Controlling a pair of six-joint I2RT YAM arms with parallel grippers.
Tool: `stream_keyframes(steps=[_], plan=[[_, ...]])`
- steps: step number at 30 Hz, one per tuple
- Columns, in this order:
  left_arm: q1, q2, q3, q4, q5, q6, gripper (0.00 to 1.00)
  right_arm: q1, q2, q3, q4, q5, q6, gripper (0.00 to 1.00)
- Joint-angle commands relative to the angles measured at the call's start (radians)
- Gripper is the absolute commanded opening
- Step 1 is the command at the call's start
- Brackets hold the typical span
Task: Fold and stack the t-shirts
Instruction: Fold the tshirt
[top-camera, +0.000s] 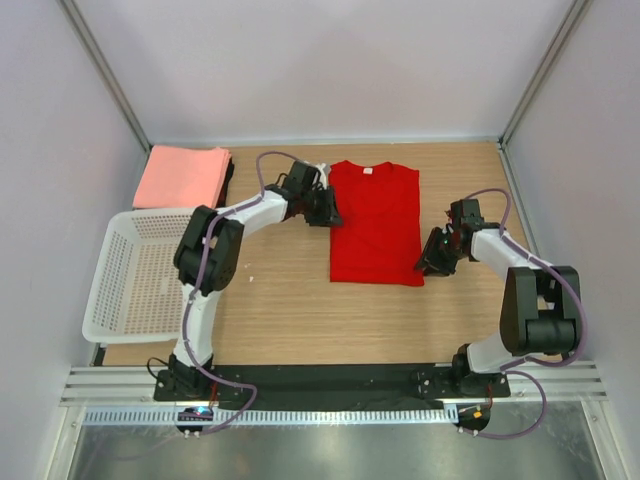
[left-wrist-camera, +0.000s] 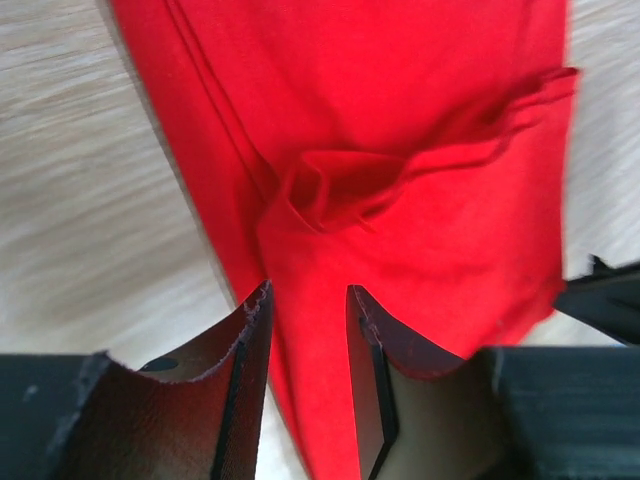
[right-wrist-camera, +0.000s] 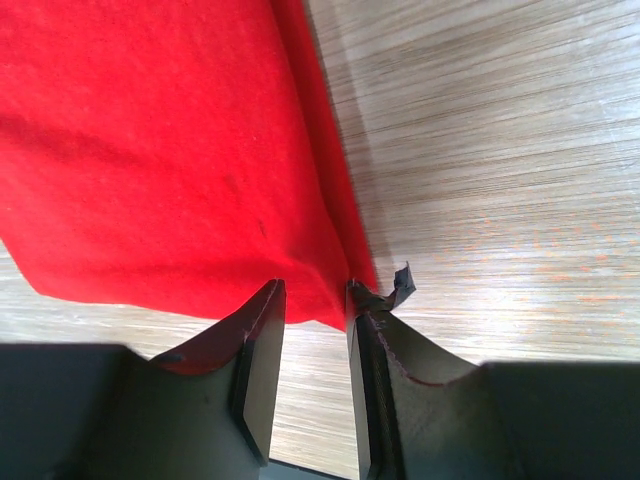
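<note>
While scanning rightward from the basket (top-camera: 105, 270), saw the red t-shirt (top-camera: 375, 225) flat on the bench (top-camera: 280, 300), folded pink t-shirts (top-camera: 180, 177) just behind the basket. Found left claw (top-camera: 325, 214) parted at the shirt edge nearer the basket, right claw (top-camera: 426, 265) parted at the farther corner.

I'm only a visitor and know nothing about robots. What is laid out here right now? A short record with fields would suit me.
red t-shirt: flat on the table, sleeves folded in, collar at the far end
salmon-pink stack: folded, far left corner
dark cloth: showing at that stack's right edge
basket: white mesh, left side
left gripper: jaws apart, at the shirt's left edge
right gripper: jaws apart, at the shirt's near right corner
</note>
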Motion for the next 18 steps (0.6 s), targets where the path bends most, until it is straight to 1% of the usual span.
stream_keyframes(steps=[1,8,14,16,17,18], plan=[[0.002,0.061,0.089,-0.051,0.021,0.043,0.36,0.002,-0.039,0.013,0.026,-0.023,0.019,0.38],[0.002,0.128,0.17,-0.062,0.037,0.045,0.36,0.002,-0.048,-0.028,0.042,-0.015,0.018,0.37],[0.001,0.156,0.207,-0.068,0.049,0.051,0.36,0.002,-0.04,-0.059,0.063,-0.013,0.024,0.37],[0.002,0.17,0.215,-0.075,0.052,0.054,0.36,0.028,-0.042,-0.062,0.068,-0.012,0.027,0.38],[0.002,0.173,0.218,-0.077,0.057,0.051,0.35,0.027,-0.043,-0.065,0.069,-0.007,0.027,0.38],[0.001,0.174,0.219,-0.077,0.058,0.048,0.29,0.028,-0.048,-0.067,0.071,-0.009,0.029,0.38]])
